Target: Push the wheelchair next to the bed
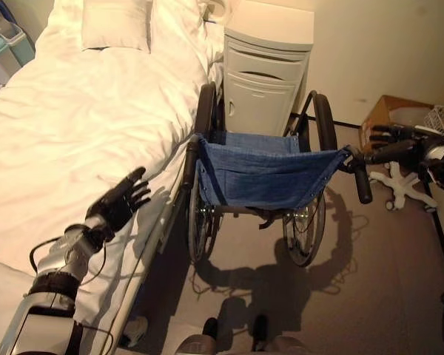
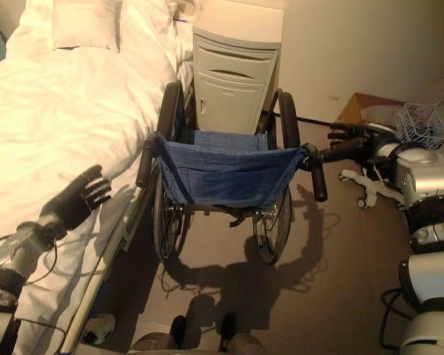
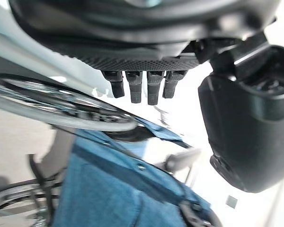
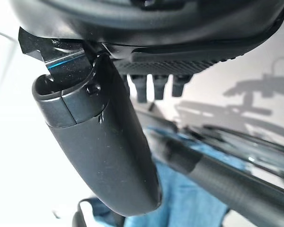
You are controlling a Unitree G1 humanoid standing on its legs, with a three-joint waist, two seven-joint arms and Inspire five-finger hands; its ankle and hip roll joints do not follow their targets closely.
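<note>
The wheelchair (image 1: 263, 177) has a blue cloth backrest and stands right beside the white bed (image 1: 74, 126), its front facing a cabinet. My left hand (image 1: 118, 203) hovers open over the bed's edge, left of the left push handle (image 1: 190, 159) and clear of it. On the other side, my right hand (image 1: 396, 144) is open next to the right push handle (image 1: 362, 185), with the thumb reaching towards the handle's top. In the right wrist view the handle (image 4: 227, 184) lies past the thumb (image 4: 99, 142), not gripped. The blue cloth (image 3: 109, 198) lies beyond the straight left fingers (image 3: 139, 87).
A pale bedside cabinet (image 1: 266, 74) stands just ahead of the wheelchair against the wall. To the right are a cardboard box (image 1: 385, 115), a white wire basket (image 2: 422, 122) and a white star-shaped base (image 1: 403, 185). Bins (image 1: 7, 41) stand beyond the bed.
</note>
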